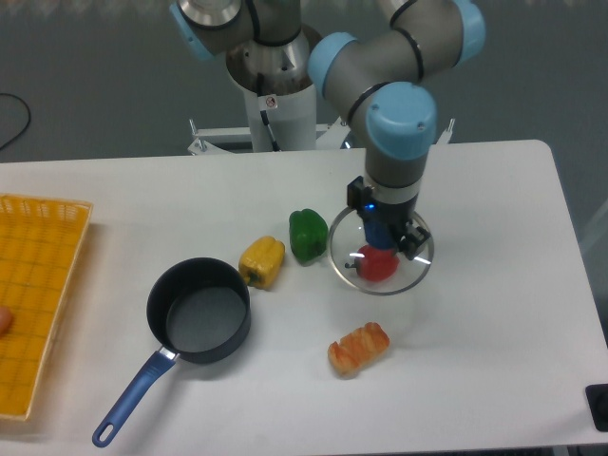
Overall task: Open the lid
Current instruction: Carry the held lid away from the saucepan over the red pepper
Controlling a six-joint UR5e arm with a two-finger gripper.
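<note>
The knob of the lid (380, 275) was hidden inside the gripper (384, 235), so the finger contact could not be read directly. The red pepper (377, 264) was seen only through the glass, its outline softened. The arm's upper links were cut off by the top edge. The yellow basket (38, 285) was cut off by the left edge, as was an orange object (5, 321) inside it, too small to identify. A dark item (598, 407) was cropped at the right edge.
</note>
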